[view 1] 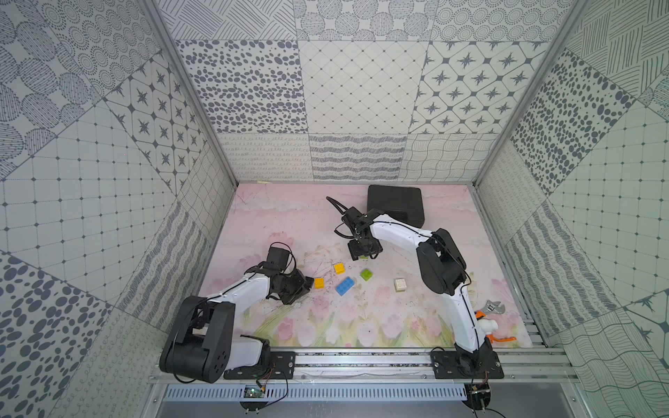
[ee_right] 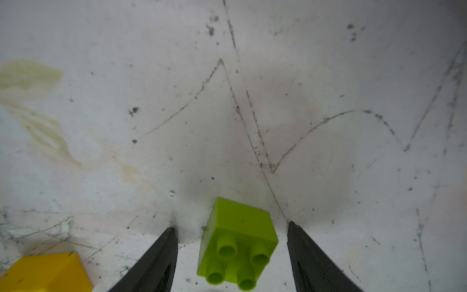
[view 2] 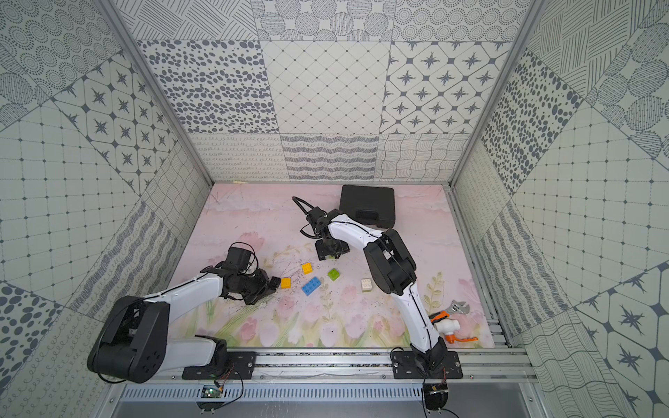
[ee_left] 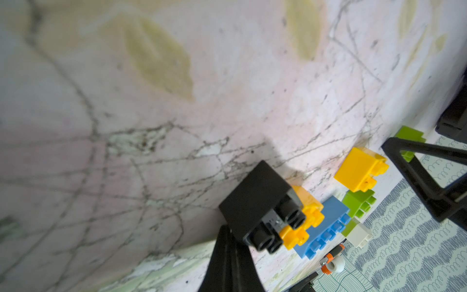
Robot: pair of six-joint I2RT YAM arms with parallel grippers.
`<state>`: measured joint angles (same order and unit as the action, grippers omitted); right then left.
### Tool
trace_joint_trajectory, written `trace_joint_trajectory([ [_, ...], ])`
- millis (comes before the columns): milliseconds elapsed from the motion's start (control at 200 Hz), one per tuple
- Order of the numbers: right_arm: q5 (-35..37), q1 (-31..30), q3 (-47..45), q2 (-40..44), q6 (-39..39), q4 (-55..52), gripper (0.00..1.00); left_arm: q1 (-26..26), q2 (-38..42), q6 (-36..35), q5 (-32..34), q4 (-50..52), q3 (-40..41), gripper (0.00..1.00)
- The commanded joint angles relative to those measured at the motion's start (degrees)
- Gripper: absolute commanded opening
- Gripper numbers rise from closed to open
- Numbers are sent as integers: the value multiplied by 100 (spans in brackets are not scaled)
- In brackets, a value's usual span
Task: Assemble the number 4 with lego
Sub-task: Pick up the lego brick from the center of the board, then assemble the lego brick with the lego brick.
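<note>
the right arm (view 1: 398, 231) reaches out over the mat (view 1: 289, 224) and bends at the wrist, so the right claw (ee_right: 231, 225) points straight down with its tips at the mat. its fingers (ee_right: 154, 260) are spread apart. a green brick (ee_right: 237, 242) stands studs up between them, clear of both (a strip of bare mat shows on either side of it in the right wrist view).

the left arm (view 1: 239, 293) lies low and stretched forward. the left claw (ee_left: 226, 235) points down at a slant, pressed together and gripping nothing. right at its tips sits the black brick (ee_left: 255, 202), studs up; whether the tips touch it i cannot tell. just past the black brick, close beside it, is a yellow brick (view 1: 319, 283).

beyond that, between the two claws, lie the blue brick (view 1: 344, 287), a second yellow brick (view 1: 339, 268) and a second green brick (view 1: 366, 275), each apart from the others. the white brick (view 1: 400, 284) lies well to the side of the right claw, near that arm's elbow.
</note>
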<state>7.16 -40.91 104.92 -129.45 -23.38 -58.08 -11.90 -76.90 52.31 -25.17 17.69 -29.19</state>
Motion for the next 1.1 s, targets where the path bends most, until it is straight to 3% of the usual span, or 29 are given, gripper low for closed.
trace_joint_trajectory([
  [0,93,-26,15,268,-476,142,70,7,-141,-99,926,831,114,0],
  [85,201,-28,163,190,-588,63,61,4,-141,-107,931,829,124,0],
  [215,279,-35,262,117,-620,-40,37,6,-125,-116,935,831,131,0],
  [410,475,-132,204,284,-463,-133,19,6,-147,-123,928,661,138,0],
  [635,-150,-725,-204,1087,381,360,19,12,-150,-133,898,656,142,0],
  [766,-496,-1045,-133,1012,266,221,20,7,-153,-125,886,614,155,0],
  [1096,-343,-1321,402,402,262,129,19,-3,-219,-149,836,586,150,0],
])
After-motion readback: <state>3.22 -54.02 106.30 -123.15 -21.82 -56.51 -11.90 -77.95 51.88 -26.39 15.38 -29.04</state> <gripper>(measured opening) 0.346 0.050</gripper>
